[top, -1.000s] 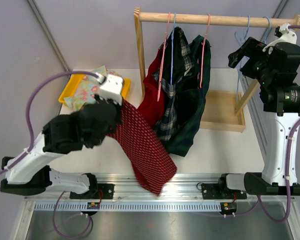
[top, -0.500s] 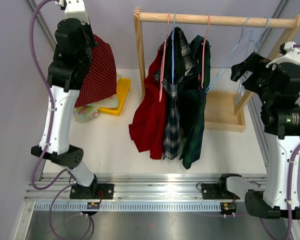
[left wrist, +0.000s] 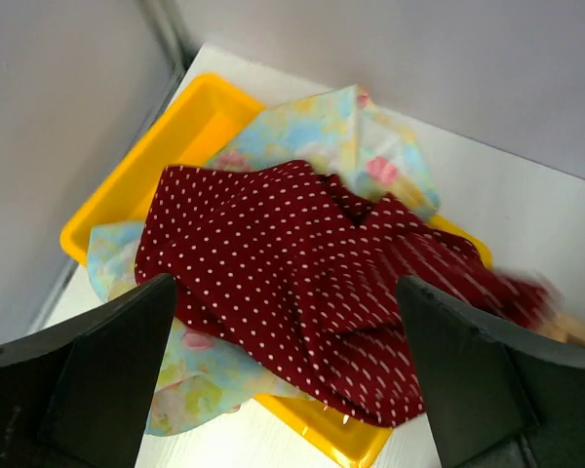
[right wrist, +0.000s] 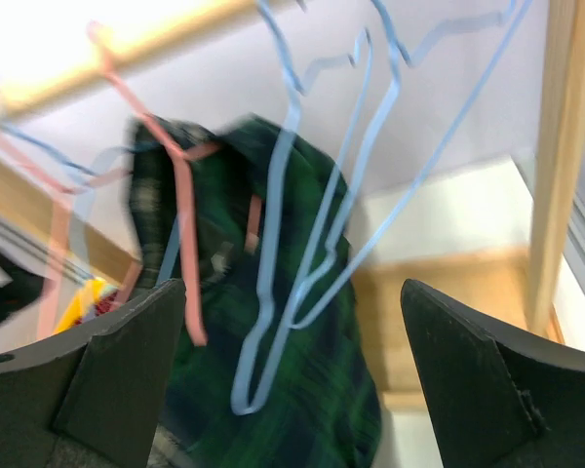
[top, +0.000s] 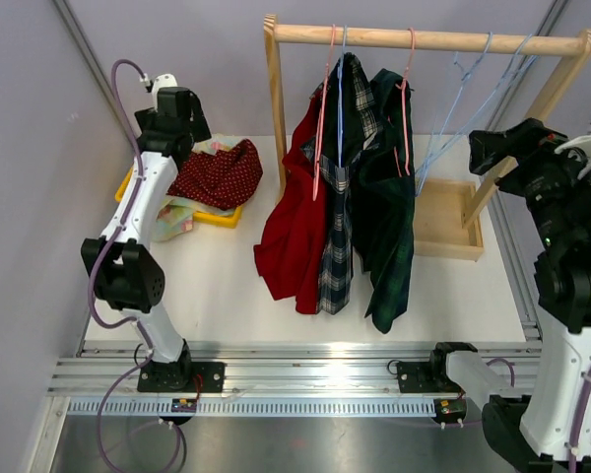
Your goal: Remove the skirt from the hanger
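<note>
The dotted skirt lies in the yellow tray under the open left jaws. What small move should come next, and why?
Probably lift the left gripper clear of the tray: the dotted skirt lies loose on the flowered cloth, the jaws stand wide and touch nothing, and more clothes hang on the rack.

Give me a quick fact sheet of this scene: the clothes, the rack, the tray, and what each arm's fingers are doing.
Dotted red skirt: off any hanger, crumpled in the yellow tray on a floral cloth
Wooden rack: holds a red garment, a checked garment, a dark green garment
Blue hangers: bare, at the rail's right end
Left fingers: open, empty, above the skirt
Right fingers: open, empty, facing the blue hangers
</note>
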